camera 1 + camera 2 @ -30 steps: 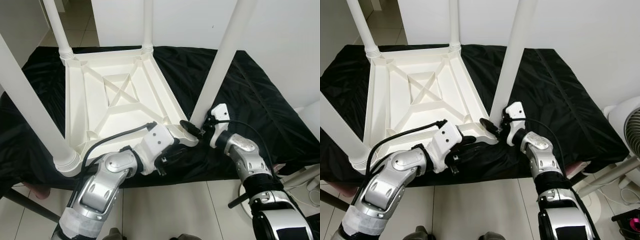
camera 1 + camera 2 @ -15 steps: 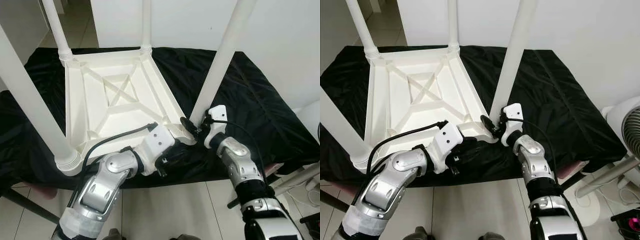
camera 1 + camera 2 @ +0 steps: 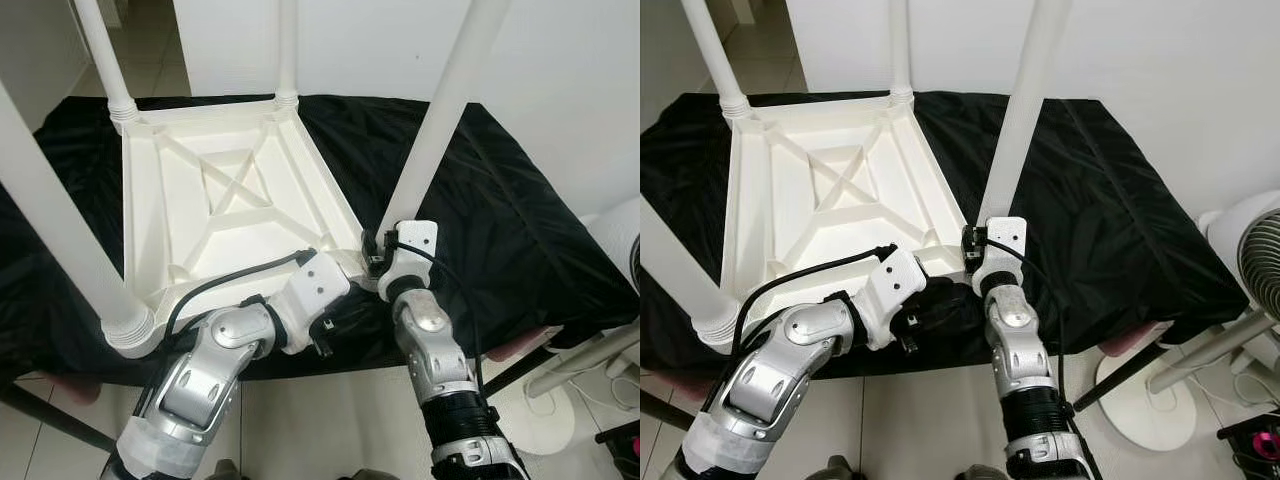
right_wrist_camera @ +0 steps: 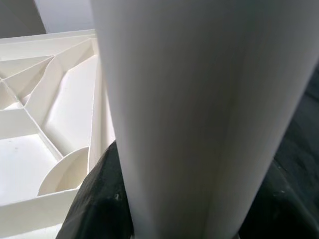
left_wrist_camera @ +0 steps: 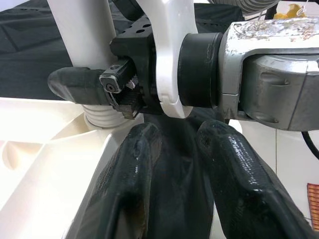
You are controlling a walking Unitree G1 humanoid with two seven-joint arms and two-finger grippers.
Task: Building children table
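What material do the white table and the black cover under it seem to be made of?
The table looks like moulded plastic: smooth white with thin ribs crossing its underside. The black cover looks like thin synthetic fabric or plastic sheeting: it wrinkles and has a slight sheen.

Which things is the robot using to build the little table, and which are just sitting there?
For the job:
- upside-down white tabletop
- near right leg, with the right tool closed around its base
- three other legs, like the near left one
- left tool at the table's near corner

Just there:
- black cloth
- white fan
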